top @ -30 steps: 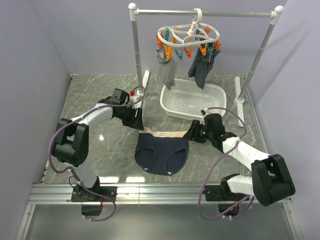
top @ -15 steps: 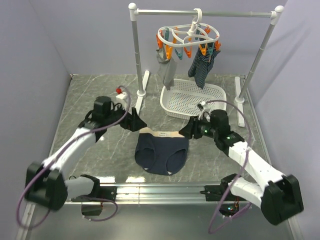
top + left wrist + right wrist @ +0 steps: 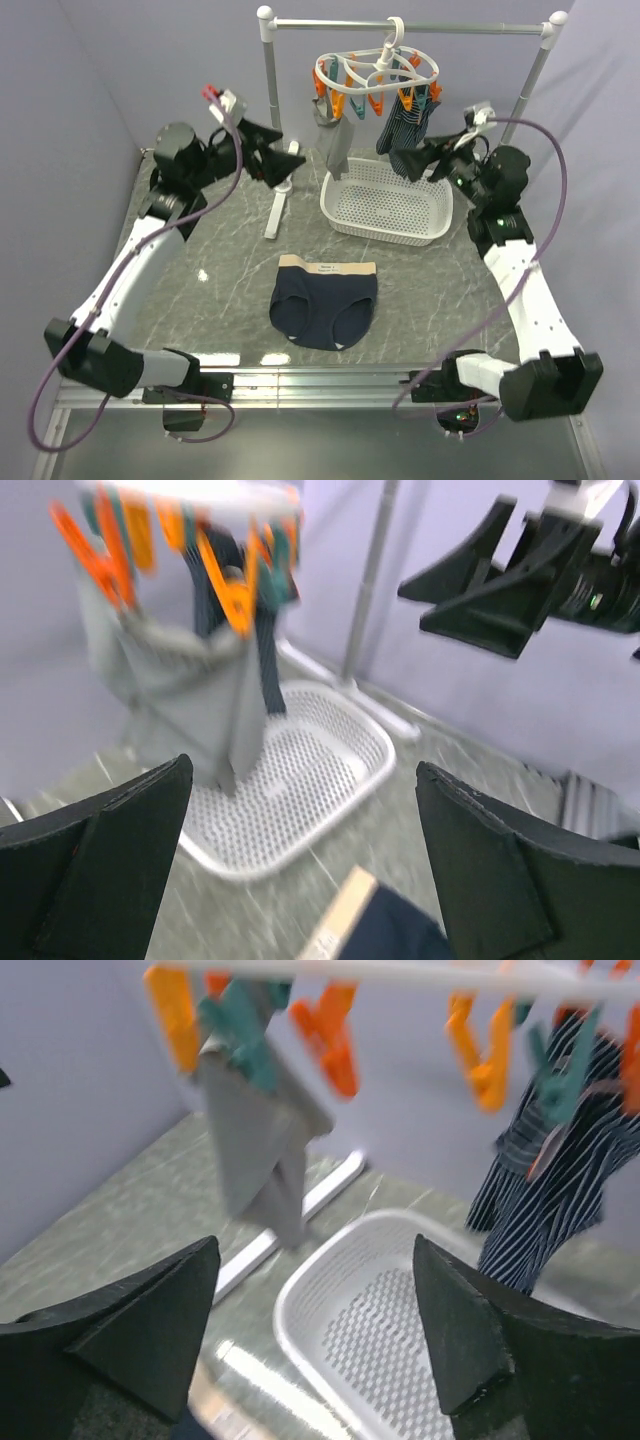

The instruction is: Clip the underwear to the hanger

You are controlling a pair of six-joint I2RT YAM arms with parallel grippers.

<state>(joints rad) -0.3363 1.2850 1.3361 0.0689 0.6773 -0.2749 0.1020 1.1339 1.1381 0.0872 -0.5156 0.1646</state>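
The underwear (image 3: 325, 305), navy with a beige waistband, lies flat on the table in front of the basket, and nothing holds it. Its waistband corner shows low in the left wrist view (image 3: 345, 912). The white hanger (image 3: 375, 72) with orange and teal clothespins hangs by its hook from the rail. My left gripper (image 3: 273, 152) is open and empty, raised left of the hanger. My right gripper (image 3: 412, 160) is open and empty, raised to the hanger's right near the pinstriped cloth. The left wrist view (image 3: 305, 865) and the right wrist view (image 3: 315, 1330) both show wide-open jaws above the basket.
A white perforated basket (image 3: 340, 205) stands under the hanger. A grey sock (image 3: 333, 140) and a navy pinstriped cloth (image 3: 405, 135) hang from clothespins. The grey rail stand (image 3: 270, 90) has posts at left and right (image 3: 515, 115), with white feet on the marble table.
Both grippers were low at the two waistband corners. They have risen and swung back toward the hanger, open and empty. The underwear stays flat on the table.
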